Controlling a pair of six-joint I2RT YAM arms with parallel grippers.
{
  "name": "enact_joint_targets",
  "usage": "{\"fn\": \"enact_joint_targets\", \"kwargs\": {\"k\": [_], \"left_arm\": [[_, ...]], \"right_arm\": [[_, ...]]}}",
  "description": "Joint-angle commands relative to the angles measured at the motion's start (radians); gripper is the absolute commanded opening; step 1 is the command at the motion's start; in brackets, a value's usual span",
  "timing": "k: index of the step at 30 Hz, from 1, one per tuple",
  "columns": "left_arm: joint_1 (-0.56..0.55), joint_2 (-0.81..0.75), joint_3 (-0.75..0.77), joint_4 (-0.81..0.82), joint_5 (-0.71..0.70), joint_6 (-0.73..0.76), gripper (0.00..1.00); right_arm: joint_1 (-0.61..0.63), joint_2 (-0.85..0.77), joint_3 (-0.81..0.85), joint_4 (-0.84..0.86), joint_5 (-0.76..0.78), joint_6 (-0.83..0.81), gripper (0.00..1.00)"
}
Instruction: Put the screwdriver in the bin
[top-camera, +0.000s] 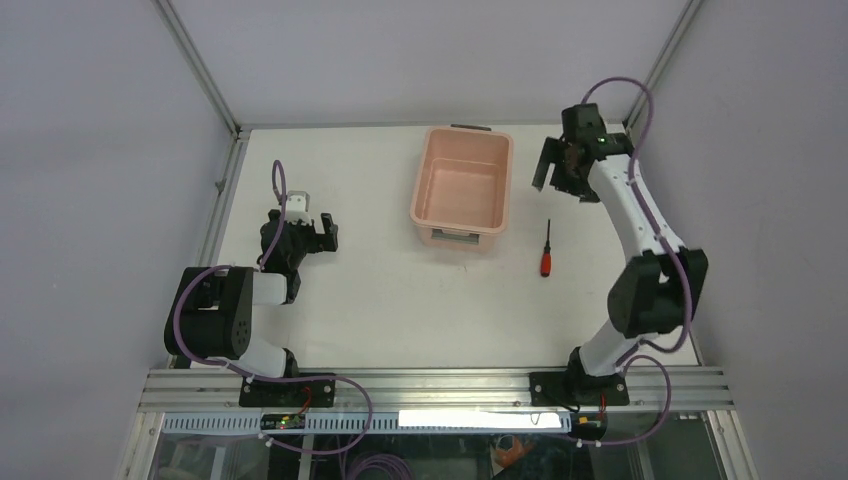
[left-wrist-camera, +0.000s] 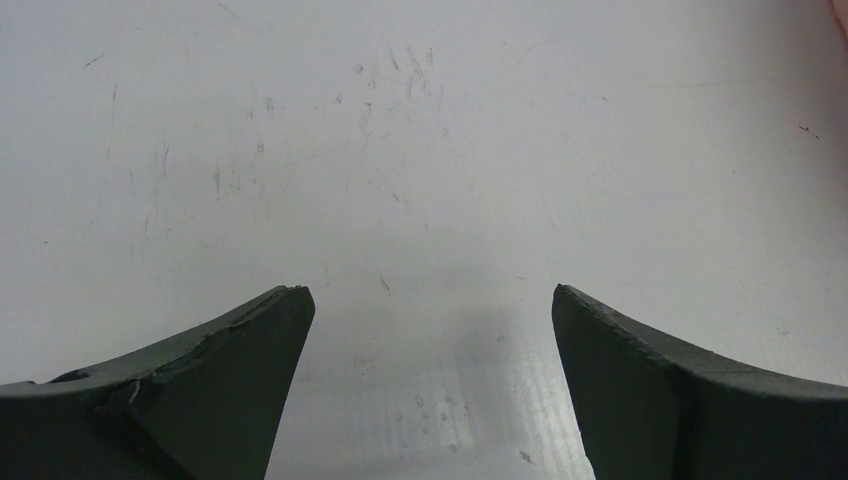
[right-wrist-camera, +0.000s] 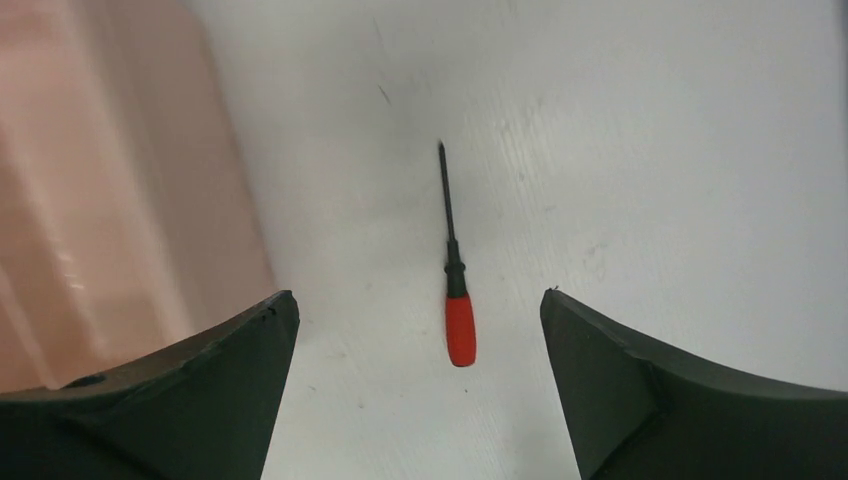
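Item: screwdriver (top-camera: 546, 250), red handle, thin black shaft. It lies flat on the table (top-camera: 380, 290) to the right of the bin (top-camera: 418, 185), close to the bin's near right corner but apart from it, and nothing touches it. Long axis: runs near-to-far, roughly parallel to the bin's long sides. The tip points to the far side and the red handle toward the arm bases. Right gripper (right-wrist-camera: 417, 297): fingers spread wide and holding nothing, raised beside the bin's far right corner; its wrist view shows the screwdriver between them. Left gripper (left-wrist-camera: 430, 290): fingers wide apart and empty, over bare table well to the left of the bin. Step in hand, as judged: approach and pick-up by the right gripper. Handling advice: descend with the fingers straddling the red handle across the long axis, since it is thicker than the shaft and should grip better. Go low enough to catch so slim a thing. Close centred, so it does not roll toward the bin wall. Lift level before crossing the rim.
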Motion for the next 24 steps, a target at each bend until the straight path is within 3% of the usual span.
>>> {"fn": "enact_joint_targets", "kwargs": {"k": [1, 11, 16, 17, 21, 24], "left_arm": [[0.01, -0.002, 0.015, 0.064, 0.011, -0.008, 0.99], [0.01, -0.002, 0.015, 0.064, 0.011, -0.008, 0.99], [0.01, -0.002, 0.015, 0.064, 0.011, -0.008, 0.99], [0.01, -0.002, 0.015, 0.064, 0.011, -0.008, 0.99], [0.01, -0.002, 0.015, 0.064, 0.011, -0.008, 0.99], [0.01, -0.002, 0.015, 0.064, 0.011, -0.008, 0.99]], "right_arm": [[-0.053, 0.123, -0.144, -0.068, -0.16, -0.015, 0.91], [-0.061, 0.349, -0.352, 0.129, -0.166, -0.005, 0.67], [-0.061, 0.323, -0.364, 0.123, -0.164, -0.018, 0.07], [-0.061, 0.307, -0.349, 0.106, -0.162, -0.025, 0.0], [-0.069, 0.262, -0.184, -0.032, -0.12, -0.067, 0.0], [-0.086, 0.264, 0.027, -0.179, -0.105, -0.078, 0.0]]}}
